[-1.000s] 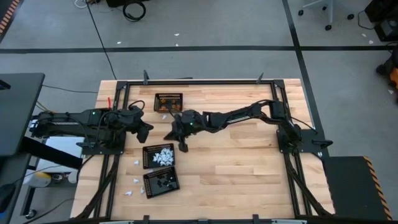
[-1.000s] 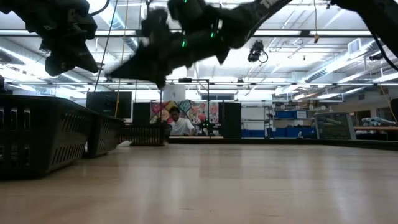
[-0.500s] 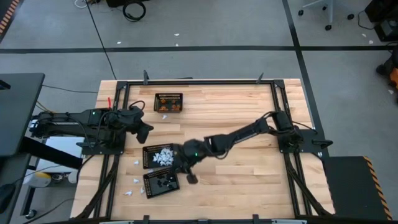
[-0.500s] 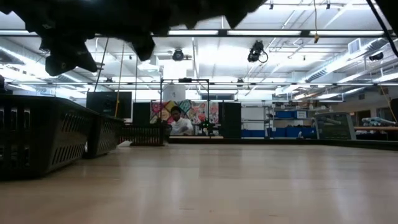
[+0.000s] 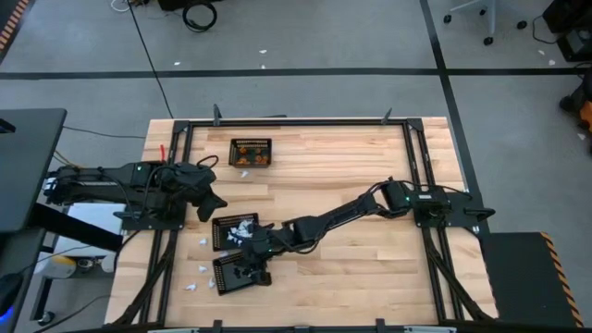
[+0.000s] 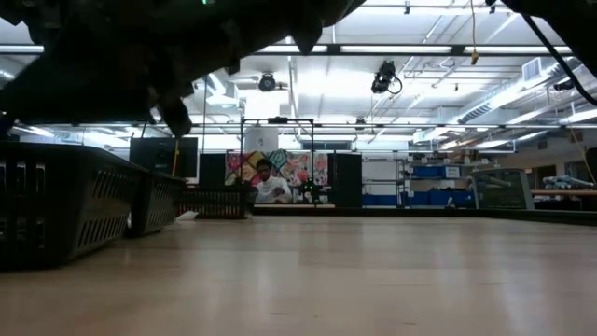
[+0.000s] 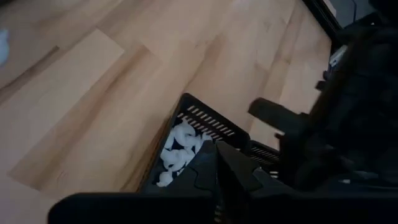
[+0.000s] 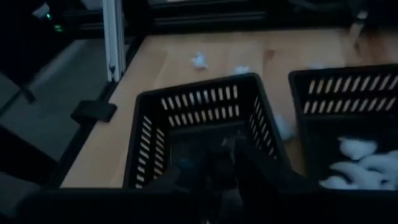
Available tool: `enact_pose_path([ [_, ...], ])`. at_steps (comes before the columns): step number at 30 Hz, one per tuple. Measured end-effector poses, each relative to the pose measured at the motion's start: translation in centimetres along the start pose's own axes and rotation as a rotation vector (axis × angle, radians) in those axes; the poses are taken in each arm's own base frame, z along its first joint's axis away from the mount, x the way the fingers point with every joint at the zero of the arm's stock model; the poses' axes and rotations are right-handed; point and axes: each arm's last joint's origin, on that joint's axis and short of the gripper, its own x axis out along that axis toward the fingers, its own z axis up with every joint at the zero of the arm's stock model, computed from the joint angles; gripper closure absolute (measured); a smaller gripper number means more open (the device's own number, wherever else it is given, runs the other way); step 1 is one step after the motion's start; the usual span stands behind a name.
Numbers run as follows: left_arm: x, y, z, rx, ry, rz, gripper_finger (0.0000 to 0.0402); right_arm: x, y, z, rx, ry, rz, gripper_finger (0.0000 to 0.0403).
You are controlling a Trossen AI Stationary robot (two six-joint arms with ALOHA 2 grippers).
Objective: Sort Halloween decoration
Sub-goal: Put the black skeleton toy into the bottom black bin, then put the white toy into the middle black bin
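Right gripper (image 5: 248,269) hangs over the basket of black pieces (image 5: 240,271) at table 7 o'clock; can't tell if its jaws are clenched. Risk: a release off-centre drops the piece past the rim (image 8: 198,87) among the white strays (image 5: 201,270). Left gripper (image 5: 211,199) waits at 9 o'clock, jaws shut.

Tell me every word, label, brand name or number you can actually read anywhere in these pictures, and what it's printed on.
None can be read.
The colourful poster on the far wall of the room in the low view may carry lettering, but it is too small and blurred to make out.
The black mesh baskets, the wooden table and both arms show no legible label or brand.
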Motion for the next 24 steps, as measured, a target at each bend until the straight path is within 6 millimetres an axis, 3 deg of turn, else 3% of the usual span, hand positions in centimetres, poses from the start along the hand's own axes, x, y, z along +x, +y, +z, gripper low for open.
enact_pose_path([
  [9,0.0,-0.3,-0.1,-0.004,0.011,-0.02,0.0384,-0.4,-1.5,0.2,0.122,0.053,0.044,0.0247],
  [17,0.1,-0.5,-0.4,-0.001,0.009,-0.013,0.0384,-3.5,-4.5,3.1,0.227,0.031,-0.02,0.0252],
  [24,0.1,-0.6,-0.6,-0.01,-0.007,0.007,0.0384,-5.2,-8.9,3.0,0.278,0.125,-0.171,0.0261],
])
